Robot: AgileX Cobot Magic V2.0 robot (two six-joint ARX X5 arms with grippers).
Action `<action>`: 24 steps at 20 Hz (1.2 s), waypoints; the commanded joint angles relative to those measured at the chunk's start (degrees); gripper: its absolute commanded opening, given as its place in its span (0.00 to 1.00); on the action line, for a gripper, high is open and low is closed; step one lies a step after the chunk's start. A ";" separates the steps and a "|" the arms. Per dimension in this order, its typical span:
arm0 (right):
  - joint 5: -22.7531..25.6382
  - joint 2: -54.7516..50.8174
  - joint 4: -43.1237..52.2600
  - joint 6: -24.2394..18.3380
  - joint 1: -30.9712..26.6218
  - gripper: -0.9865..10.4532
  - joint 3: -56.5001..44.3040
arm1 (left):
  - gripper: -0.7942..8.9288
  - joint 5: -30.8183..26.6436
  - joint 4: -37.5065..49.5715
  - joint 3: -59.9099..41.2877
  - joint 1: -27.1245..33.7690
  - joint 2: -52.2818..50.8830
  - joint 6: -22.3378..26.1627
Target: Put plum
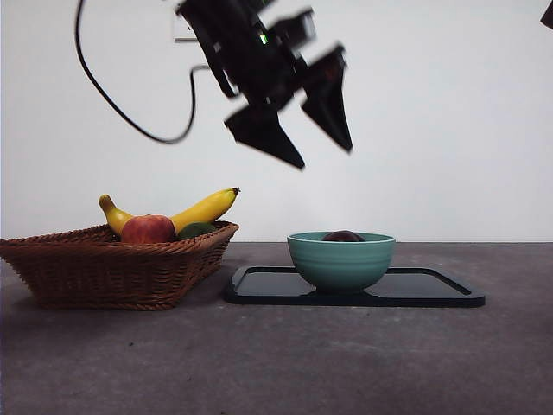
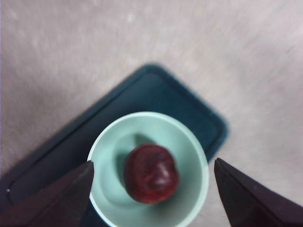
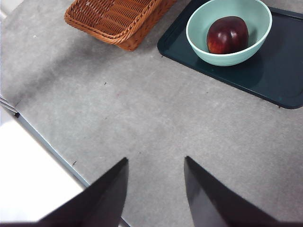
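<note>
The left gripper (image 1: pixel 318 143) hangs high in the air above the bowl (image 1: pixel 340 260), a little toward the basket side of it, with its jaws spread wide and nothing between them. In the left wrist view the same gripper (image 2: pixel 151 189) looks at a slant into the bowl (image 2: pixel 106 142), each dark jaw sitting outside the bowl's rim (the picture is somewhat blurred).

The plum (image 2: pixel 150 173) lies loose inside the bowl, resting on the bottom and slightly off centre; its skin is glossy, dark maroon. From the front view only the plum's top (image 1: pixel 343 236) peeks over the bowl's rim. The right wrist view shows the plum (image 3: pixel 227 35) in the bowl (image 3: pixel 222 57) as well.

The bowl is pale green and stands on a flat dark tray (image 1: pixel 432 290), toward the end of the tray nearer the basket. The tray lies on the grey surface (image 1: pixel 276 363).

Beside the tray stands a woven wicker basket (image 1: pixel 104 272), near it but not touching. In the basket are a yellow banana (image 1: pixel 203 209), a red-orange apple-like fruit (image 1: pixel 148 230) and a dark green fruit (image 1: pixel 197 231), which is partly hidden.

The right gripper (image 3: pixel 155 191) waits well away from the bowl over bare surface, close to the surface's edge, jaws parted and empty.
</note>
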 commanded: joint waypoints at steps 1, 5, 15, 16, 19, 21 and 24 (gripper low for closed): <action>-0.22 0.22 0.13 -0.33 0.28 0.25 0.26 | 0.50 -0.63 1.55 1.46 -1.27 3.56 2.73; -0.17 0.22 -1.57 -0.35 0.28 0.25 0.26 | 0.50 -1.81 2.89 1.46 -2.16 7.45 3.98; -0.20 0.22 -2.03 -0.37 0.28 0.25 0.26 | 0.50 -3.10 3.58 1.46 -3.52 11.67 5.66; -0.20 0.22 -2.08 -0.37 0.28 0.25 0.26 | 0.50 -3.28 3.63 1.46 -3.65 12.15 5.66; -0.20 0.22 -2.25 -0.37 0.28 0.25 0.26 | 0.50 -3.28 3.61 1.46 -3.82 12.94 5.66; -0.17 0.22 -2.25 -0.39 0.28 0.25 0.26 | 0.49 -3.28 3.69 1.46 -3.93 12.96 5.66; -0.15 0.22 -2.23 -0.42 0.28 0.25 0.26 | 0.37 -3.28 3.93 1.46 -4.00 12.96 5.64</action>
